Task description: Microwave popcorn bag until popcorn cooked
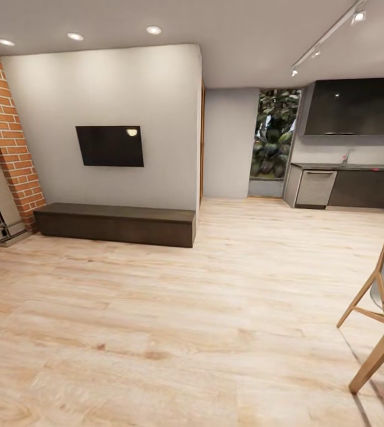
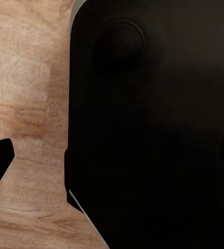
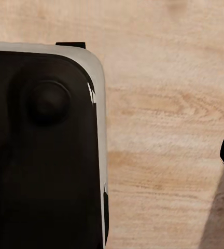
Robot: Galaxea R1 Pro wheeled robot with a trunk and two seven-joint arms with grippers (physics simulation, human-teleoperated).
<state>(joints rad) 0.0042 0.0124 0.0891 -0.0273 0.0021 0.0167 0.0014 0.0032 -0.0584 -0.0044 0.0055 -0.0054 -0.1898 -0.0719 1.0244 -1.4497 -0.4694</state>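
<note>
Popcorn bag and microwave are not yet to be made out; the kitchen (image 1: 358, 154), with its countertop (image 1: 358, 167), lies far right across the wood floor (image 1: 174, 308), so travel is judged underway. Finger spacing cannot be told.

Wall: black television (image 1: 109, 146) mounted on pale grey wall
Below it: long dark low cabinet (image 1: 116, 223) on light wood floor (image 1: 174, 320)
Far left: red brick column (image 1: 11, 139)
Near right: wooden chair (image 1: 381, 323), partly cut off
Back: window with leafy plant (image 1: 274, 134)
</note>
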